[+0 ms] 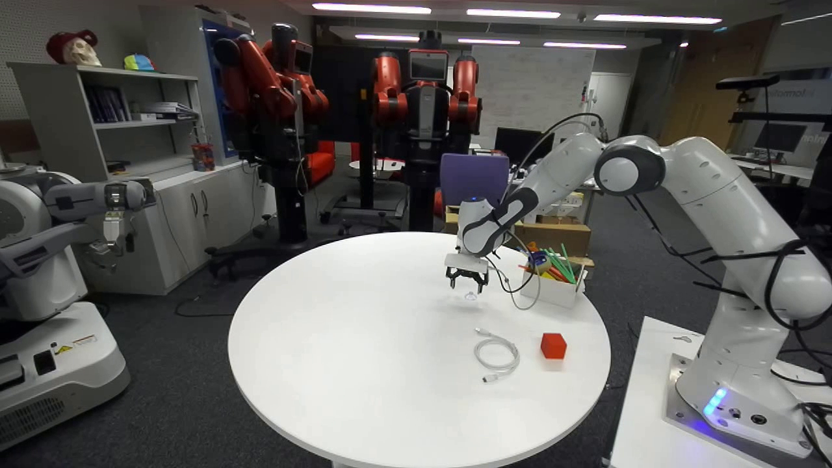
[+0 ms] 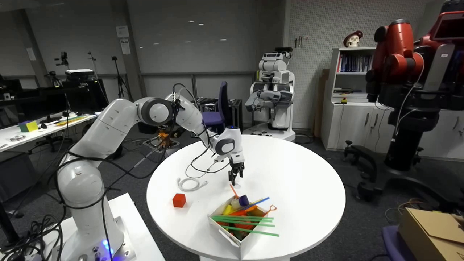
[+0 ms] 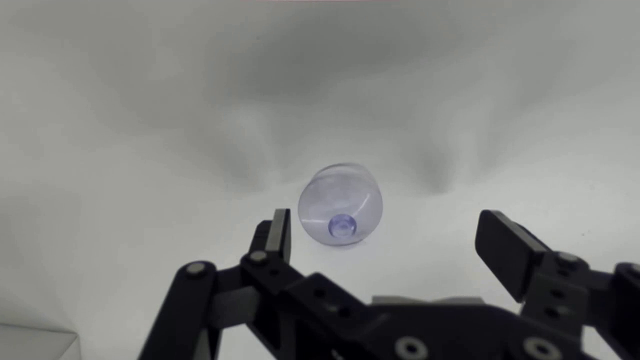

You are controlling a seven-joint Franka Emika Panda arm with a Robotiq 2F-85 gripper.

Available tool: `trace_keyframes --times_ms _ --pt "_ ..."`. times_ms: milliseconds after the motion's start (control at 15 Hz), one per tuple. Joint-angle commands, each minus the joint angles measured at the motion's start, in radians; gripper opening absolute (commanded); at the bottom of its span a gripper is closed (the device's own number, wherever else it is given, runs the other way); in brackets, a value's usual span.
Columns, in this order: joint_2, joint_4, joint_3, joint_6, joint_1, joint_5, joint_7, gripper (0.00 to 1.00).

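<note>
The claw (image 3: pixel 390 240) has its two fingers (image 3: pixel 278 232) set wide apart, pointing down over the worktop (image 1: pixel 357 364). The clear plastic piece (image 3: pixel 340 200) rests on the worktop beneath the claw, apart from the fingers; in the wrist view it appears between them, nearer the finger at picture left. Its body is transparent with a small violet-tinted ring; its outline is faint in both exterior views, so the exact form cannot be determined. A pale corner (image 3: pixel 37 345), cut off at lower left of the wrist view, cannot be identified with certainty. The white box (image 1: pixel 556 294) is near the claw and contains coloured items (image 2: pixel 243 219) that partly conceal one another. The coiled white cable (image 1: pixel 504 372) and red cube (image 2: pixel 179 200) lie near each other on the worktop. Beyond it, the white robot (image 2: pixel 279 108) bears lettering (image 2: pixel 286 81) reading "PR2"; the warning label (image 1: pixel 63 349) on its base is too small to read. Blurred wall lettering (image 1: pixel 796 93) appears to read "Informati".
</note>
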Motion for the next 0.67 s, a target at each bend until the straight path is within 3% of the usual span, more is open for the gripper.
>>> trace_keyframes --times_ms 0,67,200,267,600 --pt "0.037 0.057 -0.012 -0.045 -0.006 0.013 0.011 0.99" --pt "0.043 0.060 -0.013 -0.047 -0.006 0.013 0.010 0.97" --pt "0.050 0.062 -0.012 -0.049 -0.007 0.014 0.004 0.72" --pt "0.049 0.059 -0.013 -0.046 -0.005 0.013 0.005 0.71" --pt "0.030 0.055 -0.006 -0.046 -0.005 0.016 -0.002 0.33"
